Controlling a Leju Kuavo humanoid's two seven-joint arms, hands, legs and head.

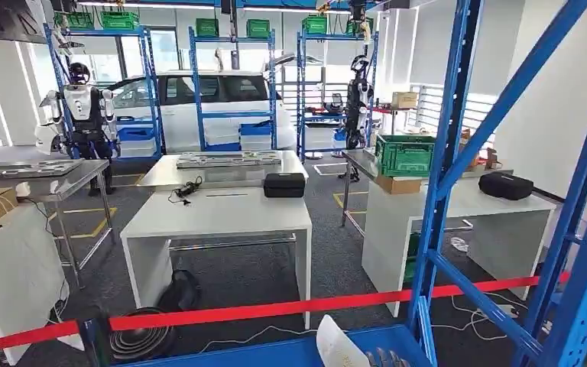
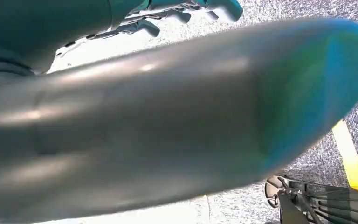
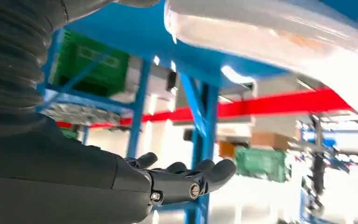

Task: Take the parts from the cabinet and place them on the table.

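A: Nearest the lens in the left wrist view?
B: The left hand (image 2: 168, 121), a blurred grey thumb across the frame, dark fingers (image 2: 214, 7) beyond it over grey carpet. Whether it grips anything cannot be told.

A: Right wrist view?
B: The right hand (image 3: 182, 179), fingers loosely curled and apart, holding nothing. Above and beyond its fingertips lies the part (image 3: 270, 35), a white piece in clear wrap, not touching the hand.

A: Head view?
B: The part (image 1: 340, 344) rests on the blue shelf (image 1: 260, 353), with the fingertips just beside it. Past red tape (image 1: 275, 308) stands a white table (image 1: 222, 214).
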